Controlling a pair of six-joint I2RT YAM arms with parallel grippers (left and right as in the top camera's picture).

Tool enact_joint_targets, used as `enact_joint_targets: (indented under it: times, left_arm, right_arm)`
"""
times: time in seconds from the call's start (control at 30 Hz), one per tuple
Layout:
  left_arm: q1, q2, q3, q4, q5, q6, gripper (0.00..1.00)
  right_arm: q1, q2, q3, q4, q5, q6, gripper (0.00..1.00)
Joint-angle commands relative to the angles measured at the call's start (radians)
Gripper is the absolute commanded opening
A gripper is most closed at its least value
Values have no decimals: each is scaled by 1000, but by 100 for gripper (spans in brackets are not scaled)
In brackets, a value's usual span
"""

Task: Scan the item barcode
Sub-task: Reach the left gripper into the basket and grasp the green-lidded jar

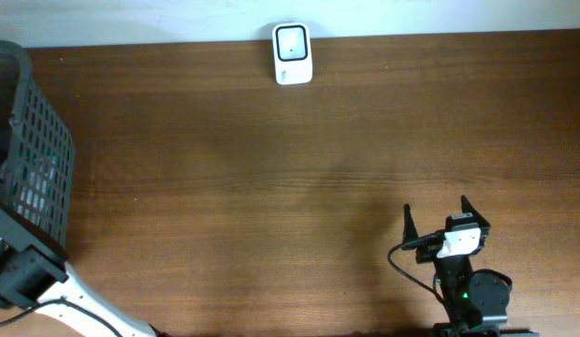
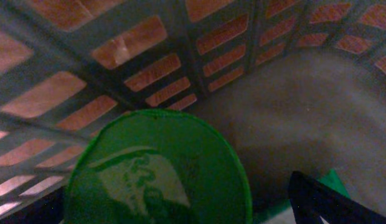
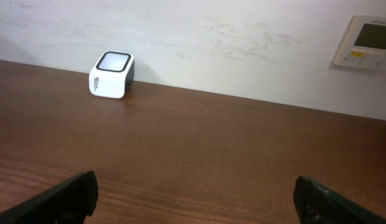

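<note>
**Item not picked up yet — scan pending**

Green round item point(image 2: 155, 168) lies inside the basket point(image 2: 180, 56). The left gripper point(image 2: 180, 211) is wide open over it with no grip. The scanner point(image 1: 292, 53) stands at the far edge of the table point(image 1: 271, 206), well apart — grasp, carry and scan all remain. The right gripper point(image 1: 437, 213) is wide open, holding nothing

1. right arm point(image 1: 472, 290), lower right of the scanner point(image 1: 292, 54): black joints, white block, green light, looping black cable.
2. left arm point(image 1: 47, 285), lower left of it: black block, white link.
</note>
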Motion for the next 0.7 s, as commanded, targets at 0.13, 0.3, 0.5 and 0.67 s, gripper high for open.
enact_joint_targets:
  times: [0.13, 0.3, 0.5, 0.67]
  left_arm:
    - [9, 39, 14, 105, -45, -2, 95]
    - [9, 39, 14, 111, -45, -2, 62]
    - [8, 38, 14, 89, -45, -2, 64]
    - [2, -39, 15, 89, -45, -2, 64]
  right_arm:
    - [3, -6, -8, -1, -2, 0, 98]
    - [3, -6, -8, -1, -1, 0, 98]
    - [3, -6, -8, -1, -1, 0, 98]
    - [3, -6, -8, -1, -1, 0, 98]
